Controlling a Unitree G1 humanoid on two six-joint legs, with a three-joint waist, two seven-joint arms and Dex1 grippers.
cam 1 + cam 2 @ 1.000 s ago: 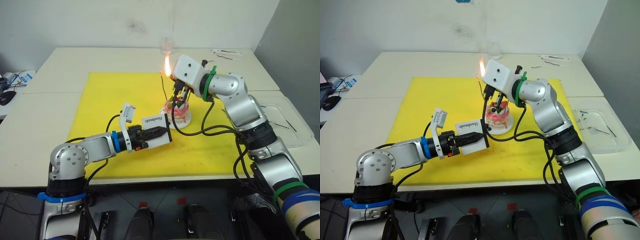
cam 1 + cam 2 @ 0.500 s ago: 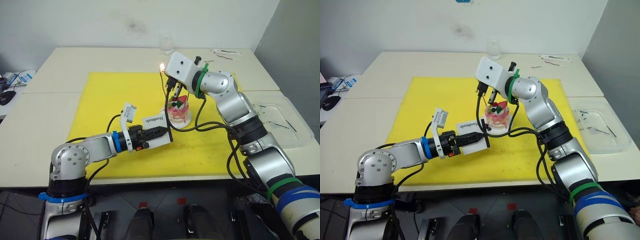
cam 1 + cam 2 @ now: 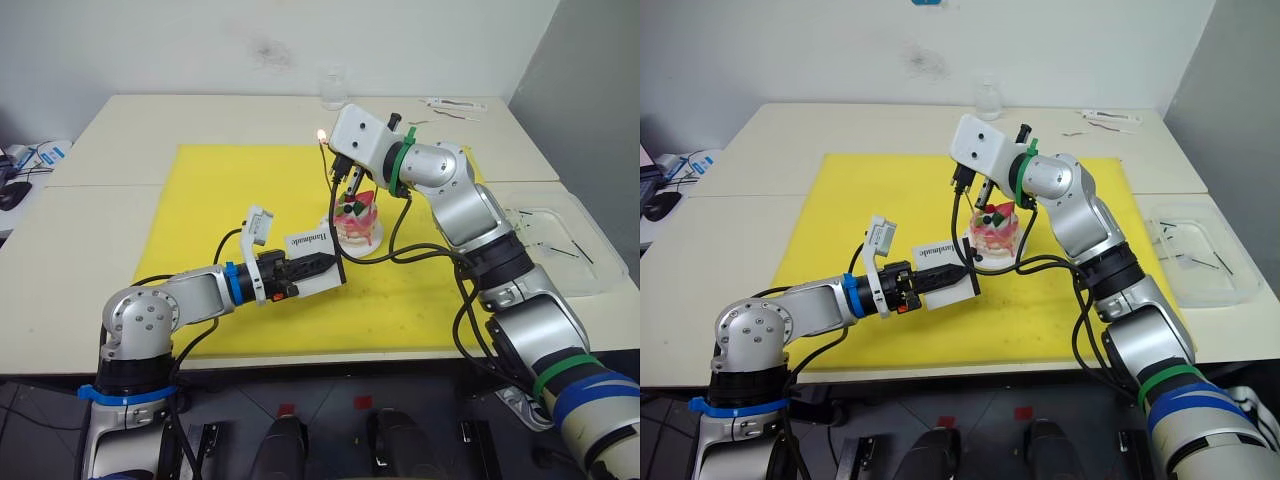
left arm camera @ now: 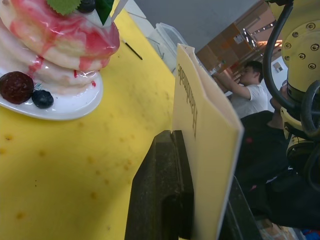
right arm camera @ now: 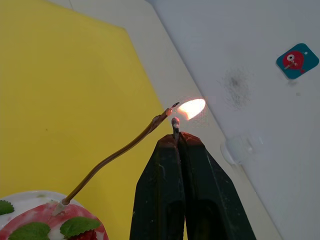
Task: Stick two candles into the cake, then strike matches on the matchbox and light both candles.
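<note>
Yellow mat (image 3: 220, 200) — candle (image 5: 115, 156) lit (flame small), matchbox (image 3: 312, 262) gripped

One cake (image 3: 356, 222), one matchbox (image 3: 314, 262), two candles (one lit)

Bright, even room light, soft shadows; the flame (image 5: 191, 108) glares, nearby edges blurred.

match (image 5: 175, 123) mostly hidden in right claw (image 5: 177, 140)
</note>
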